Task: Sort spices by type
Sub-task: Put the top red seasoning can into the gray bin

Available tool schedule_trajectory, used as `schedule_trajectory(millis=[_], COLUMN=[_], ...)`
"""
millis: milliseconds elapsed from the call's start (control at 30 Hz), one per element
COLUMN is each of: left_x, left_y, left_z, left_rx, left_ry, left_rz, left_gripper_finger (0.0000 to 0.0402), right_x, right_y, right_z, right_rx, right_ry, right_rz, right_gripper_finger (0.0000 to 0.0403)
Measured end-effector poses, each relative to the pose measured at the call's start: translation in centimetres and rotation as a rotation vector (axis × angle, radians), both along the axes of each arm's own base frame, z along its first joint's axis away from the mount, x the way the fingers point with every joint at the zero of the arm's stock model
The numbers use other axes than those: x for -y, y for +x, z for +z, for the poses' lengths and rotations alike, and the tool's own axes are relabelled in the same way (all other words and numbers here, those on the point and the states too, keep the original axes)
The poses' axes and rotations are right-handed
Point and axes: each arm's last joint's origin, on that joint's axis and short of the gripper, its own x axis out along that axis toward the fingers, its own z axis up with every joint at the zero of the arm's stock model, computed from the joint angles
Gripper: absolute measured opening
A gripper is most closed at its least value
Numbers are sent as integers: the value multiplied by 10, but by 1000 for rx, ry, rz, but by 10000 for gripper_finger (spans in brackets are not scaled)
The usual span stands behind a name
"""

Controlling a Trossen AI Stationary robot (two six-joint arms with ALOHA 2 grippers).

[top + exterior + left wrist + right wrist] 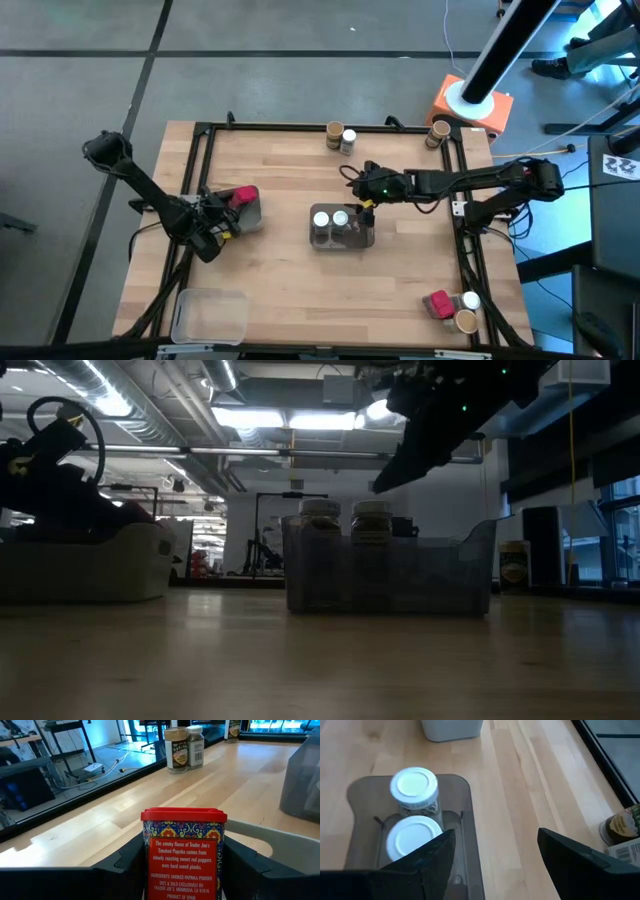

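Two white-lidded jars [330, 218] stand side by side in the smoky middle tray [344, 238], which we take as our landmark at the table's centre. Above that tray's far rim our right gripper [366, 204] hangs with its fingers spread and nothing between them. Well to the left of the middle tray, our left gripper [228, 203] is clenched on a red paprika tin [183, 854], holding it upright over the white tray [250, 217]. Beyond the middle tray, at the far edge, a tan-lidded jar [334, 133] and a white-lidded one [348, 141] touch; another tan-lidded jar [438, 132] sits farther right. Toward the near right corner from the middle tray, we see a red tin [437, 304], a white-lidded jar [470, 300] and a tan-lidded jar [465, 321] clustered together.
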Motion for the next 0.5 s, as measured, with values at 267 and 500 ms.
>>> schedule_trajectory(millis=[267, 500], left_x=[0, 0], left_y=[0, 0], left_z=[0, -1], left_rx=[-30, -56], left_ry=[5, 8], left_rz=[-11, -21], left_gripper_finger=[186, 187], right_x=[0, 0], right_y=[1, 1], right_z=[-1, -1], right_rx=[3, 4], right_ry=[-1, -1], right_rz=[-1, -1], right_gripper_finger=[282, 282])
